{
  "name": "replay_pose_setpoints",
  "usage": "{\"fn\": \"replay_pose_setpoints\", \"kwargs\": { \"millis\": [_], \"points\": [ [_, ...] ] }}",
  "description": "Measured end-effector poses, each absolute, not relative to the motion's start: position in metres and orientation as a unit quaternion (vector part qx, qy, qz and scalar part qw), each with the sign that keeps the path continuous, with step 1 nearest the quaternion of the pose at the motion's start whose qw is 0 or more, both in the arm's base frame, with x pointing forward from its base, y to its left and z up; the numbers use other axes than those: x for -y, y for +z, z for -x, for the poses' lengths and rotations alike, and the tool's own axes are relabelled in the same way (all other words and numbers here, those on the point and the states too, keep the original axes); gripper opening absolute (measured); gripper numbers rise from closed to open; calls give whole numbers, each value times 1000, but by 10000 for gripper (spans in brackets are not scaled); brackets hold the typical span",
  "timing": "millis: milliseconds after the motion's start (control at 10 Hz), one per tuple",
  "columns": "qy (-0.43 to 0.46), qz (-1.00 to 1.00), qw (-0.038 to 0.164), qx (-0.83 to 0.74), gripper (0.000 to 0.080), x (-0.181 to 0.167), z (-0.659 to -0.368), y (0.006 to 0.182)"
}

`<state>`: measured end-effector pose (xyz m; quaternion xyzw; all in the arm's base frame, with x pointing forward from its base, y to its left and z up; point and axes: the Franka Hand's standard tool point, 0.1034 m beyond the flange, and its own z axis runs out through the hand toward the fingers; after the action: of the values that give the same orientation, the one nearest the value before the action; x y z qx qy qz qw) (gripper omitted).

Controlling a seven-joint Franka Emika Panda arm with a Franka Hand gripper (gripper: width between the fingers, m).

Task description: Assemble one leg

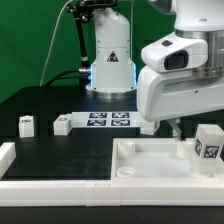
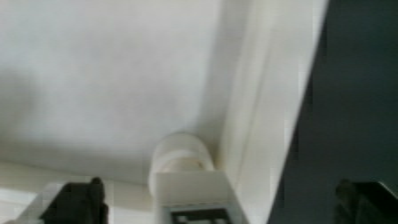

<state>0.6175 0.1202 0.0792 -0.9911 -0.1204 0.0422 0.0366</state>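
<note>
A small white leg (image 2: 191, 170) with a black-and-white tag stands on the large white panel (image 2: 107, 90) close to its rim, in the wrist view. My gripper (image 2: 222, 203) is open, with its dark fingertips (image 2: 75, 202) wide apart on either side of the leg and not touching it. In the exterior view the gripper (image 1: 172, 128) hangs low over the panel (image 1: 150, 165) at the right, beside a tagged leg (image 1: 208, 143) standing on the panel. Two more legs (image 1: 27, 124) (image 1: 62, 124) lie on the black table at the left.
The marker board (image 1: 108, 120) lies in front of the robot base. A white rail (image 1: 60, 186) runs along the table's front and turns up at the left corner (image 1: 8, 155). Black table (image 2: 365, 90) shows beyond the panel's rim.
</note>
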Motion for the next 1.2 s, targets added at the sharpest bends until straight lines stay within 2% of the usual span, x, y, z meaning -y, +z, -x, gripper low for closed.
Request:
{"fn": "replay_pose_setpoints", "kwargs": {
  "millis": [500, 600, 700, 800, 1200],
  "points": [
    [42, 992, 36, 111, 649, -123, -618, 80],
    [38, 995, 27, 93, 649, -129, -620, 83],
    [31, 993, 8, 111, 649, -132, -626, 82],
    [27, 992, 1, 121, 649, -131, -631, 80],
    [24, 991, 2, 133, 649, -119, -643, 80]
  ]
}}
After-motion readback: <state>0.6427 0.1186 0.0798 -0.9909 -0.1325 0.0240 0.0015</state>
